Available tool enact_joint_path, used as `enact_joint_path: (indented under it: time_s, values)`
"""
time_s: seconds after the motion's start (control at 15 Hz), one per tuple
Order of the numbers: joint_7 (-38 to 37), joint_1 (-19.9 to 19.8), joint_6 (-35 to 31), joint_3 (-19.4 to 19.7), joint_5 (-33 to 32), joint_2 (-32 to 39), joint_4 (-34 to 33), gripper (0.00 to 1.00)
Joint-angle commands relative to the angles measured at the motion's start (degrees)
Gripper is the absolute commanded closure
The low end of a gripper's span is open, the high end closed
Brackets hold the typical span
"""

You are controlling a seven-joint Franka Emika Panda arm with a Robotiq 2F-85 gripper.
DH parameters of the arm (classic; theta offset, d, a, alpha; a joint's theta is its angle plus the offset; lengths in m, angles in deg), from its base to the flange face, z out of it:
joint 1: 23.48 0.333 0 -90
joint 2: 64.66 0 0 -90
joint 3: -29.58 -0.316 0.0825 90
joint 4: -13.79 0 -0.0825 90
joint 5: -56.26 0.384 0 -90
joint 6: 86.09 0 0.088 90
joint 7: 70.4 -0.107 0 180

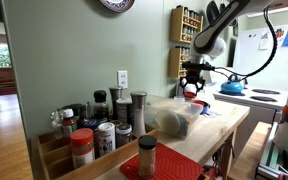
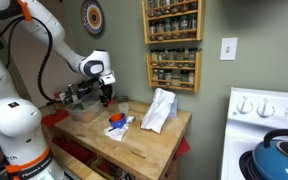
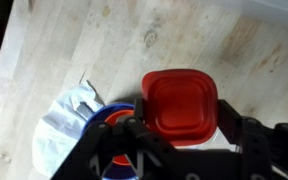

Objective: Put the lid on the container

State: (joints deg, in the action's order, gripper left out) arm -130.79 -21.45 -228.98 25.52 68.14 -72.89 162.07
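Observation:
The red square lid [image 3: 179,100] sits between my gripper's [image 3: 181,122] two black fingers in the wrist view, and the fingers are shut on its edges. In both exterior views the gripper [image 1: 194,74] [image 2: 106,95] hangs above the wooden table with the lid [image 1: 191,90] held in it. The container, a large rounded clear tub [image 1: 174,118] with something pale inside, stands open on the table. It also shows in an exterior view [image 2: 84,110], just beside and below the gripper. The container's edge shows at the top right of the wrist view.
A blue and red round item [image 3: 109,115] lies on a white cloth [image 3: 64,125] below the gripper. Several spice jars [image 1: 104,125] stand at one table end. A white bag [image 2: 159,110] stands on the table. A stove with a blue kettle [image 2: 281,158] is beside it.

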Motion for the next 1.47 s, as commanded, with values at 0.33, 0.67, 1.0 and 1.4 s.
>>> enact_joint_path:
  time_s: [0.33,0.67,1.0,1.4]
  values:
    - [18.78,-0.64,12.87,1.00,-9.62,11.01,-16.87,0.54]
    - [23.42,0.20,11.31,1.80,-11.12,12.74,-18.62,0.29]
    - [24.95,0.38,11.31,2.01,-11.68,14.52,-20.32,0.29]
    - [27.04,0.13,11.08,2.16,-12.05,14.88,-20.95,0.54]
